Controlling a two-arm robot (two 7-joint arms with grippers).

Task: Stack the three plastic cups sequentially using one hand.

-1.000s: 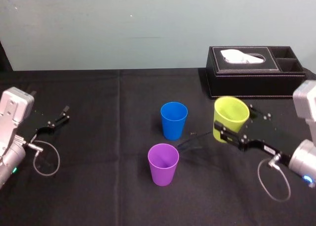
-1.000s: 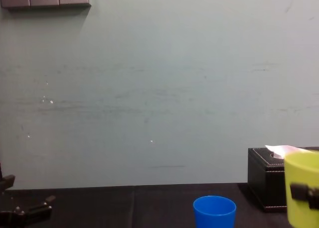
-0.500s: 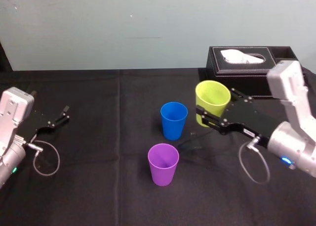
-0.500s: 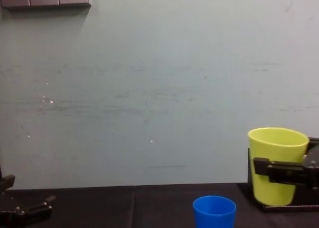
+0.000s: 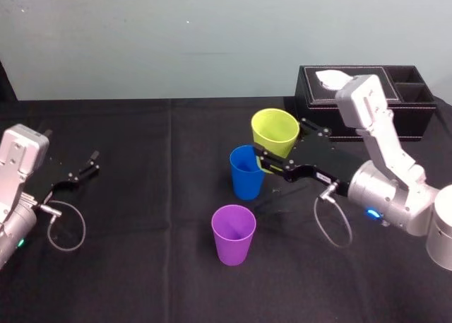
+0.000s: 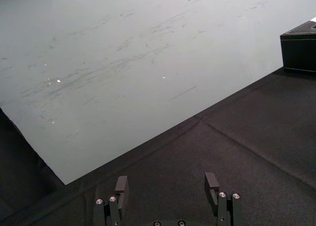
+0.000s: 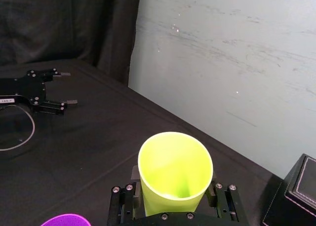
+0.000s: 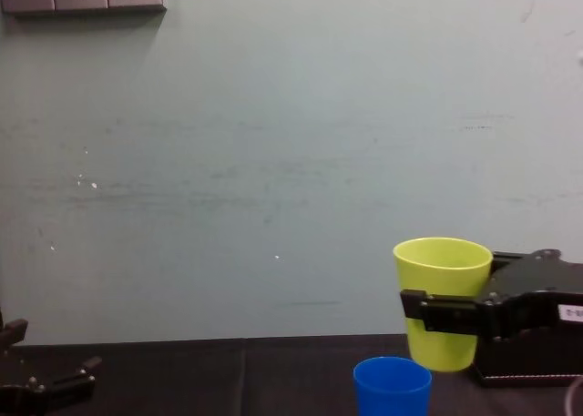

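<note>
The right gripper [image 5: 275,155] has its fingers [image 8: 437,310] closed on the lower part of the yellow-green cup [image 5: 275,130], one on each side. It holds the cup upright and clear of the black worktop [image 5: 141,231]. The cup hangs just to the right of the blue cup [image 5: 248,173], its base at about the level of the blue rim and not inside it. The blue cup stands upright near the middle of the worktop, and the purple cup [image 5: 234,235] stands upright nearer the robot, apart from it. A black tissue box [image 5: 367,114] sits at the far right. The left gripper [image 6: 166,186] rests at the left edge, fingers spread wide around nothing.
</note>
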